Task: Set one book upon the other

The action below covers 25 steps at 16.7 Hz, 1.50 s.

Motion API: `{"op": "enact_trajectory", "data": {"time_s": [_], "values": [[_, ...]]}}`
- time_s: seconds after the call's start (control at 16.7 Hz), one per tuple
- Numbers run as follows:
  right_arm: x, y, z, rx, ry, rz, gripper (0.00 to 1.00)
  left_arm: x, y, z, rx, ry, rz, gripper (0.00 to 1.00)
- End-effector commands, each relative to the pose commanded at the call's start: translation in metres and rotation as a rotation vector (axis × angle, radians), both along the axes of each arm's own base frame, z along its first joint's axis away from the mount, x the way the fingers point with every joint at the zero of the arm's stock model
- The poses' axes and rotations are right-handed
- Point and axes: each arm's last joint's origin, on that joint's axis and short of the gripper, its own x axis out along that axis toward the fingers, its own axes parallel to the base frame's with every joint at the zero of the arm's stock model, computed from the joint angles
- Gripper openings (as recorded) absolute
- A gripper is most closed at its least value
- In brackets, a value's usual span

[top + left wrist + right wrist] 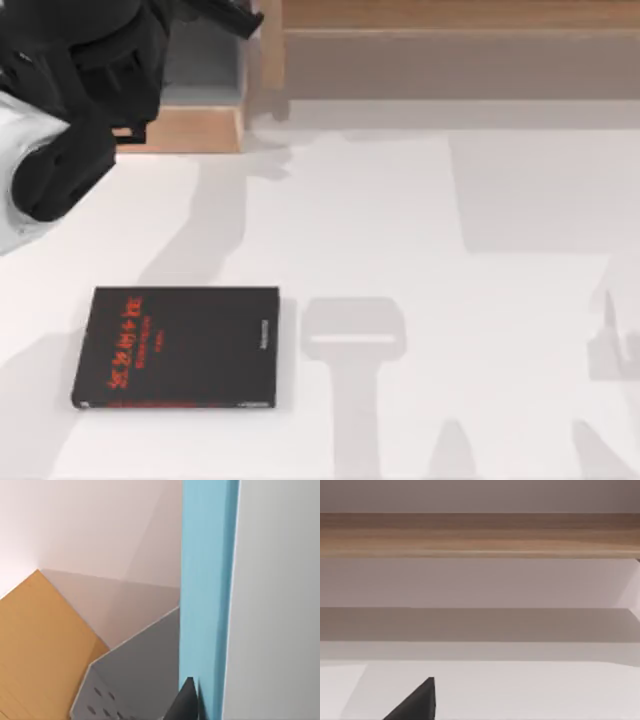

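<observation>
Top view: one black book (pixel 178 348) with red lettering lies flat on the white table (pixel 450 250), toward the table's left and near the front edge. Its cover faces up and nothing rests on it. One arm is present here, the left arm (pixel 75 90), a black mass raised at the upper left corner, above a wooden shelf unit (pixel 190 128) that stands at the back of the table. A longer wooden ledge (pixel 450 50) runs along the back toward the right. Shadows of both arms fall across the table surface.

Left wrist view: one light blue book (pixel 205 590) stands on edge directly in front of the camera, its teal cover a vertical band and its pale page side (pixel 275 605) beside it. One dark fingertip (pixel 186 702) of the left gripper lies against the teal cover. The book is held clear of the table, pinched by the left gripper; the second finger is hidden behind the book. Beyond it are an orange-brown wooden panel (pixel 40 645) and a grey perforated panel (pixel 135 680).

Right wrist view: one dark fingertip (pixel 417 702) of the right gripper projects over the white table, facing the wooden ledge (pixel 480 535). It touches nothing. Whether these fingers are spread or pressed together, I cannot tell.
</observation>
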Motion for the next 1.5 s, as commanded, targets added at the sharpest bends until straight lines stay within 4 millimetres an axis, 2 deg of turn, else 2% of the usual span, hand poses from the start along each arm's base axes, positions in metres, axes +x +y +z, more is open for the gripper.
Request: {"op": "enact_trajectory", "data": {"time_s": [0.12, 0.36, 0.6, 0.78, 1.02, 1.5], "values": [[0.000, 0.000, 0.000, 0.000, 0.000, 0.000, 1.00, -0.033, -0.008, -0.024, 0.180, 0.072, -0.030, 0.00], [0.000, 0.000, 0.000, 0.000, 0.000, 0.000, 1.00, -0.088, -0.011, -0.091, 0.530, 0.229, -0.119, 0.00], [0.000, 0.000, 0.000, 0.000, 0.000, 0.000, 1.00, -0.126, 0.003, -0.153, 0.772, 0.363, -0.190, 0.00], [0.000, 0.000, 0.000, 0.000, 0.000, 0.000, 1.00, -0.146, 0.016, -0.186, 0.874, 0.440, -0.233, 0.00], [0.000, 0.000, 0.000, 0.000, 0.000, 0.000, 1.00, -0.157, 0.025, -0.206, 0.920, 0.492, -0.260, 0.00], [0.000, 0.000, 0.000, 0.000, 0.000, 0.000, 1.00, -0.155, 0.025, -0.207, 0.920, 0.493, -0.259, 0.00]]}}
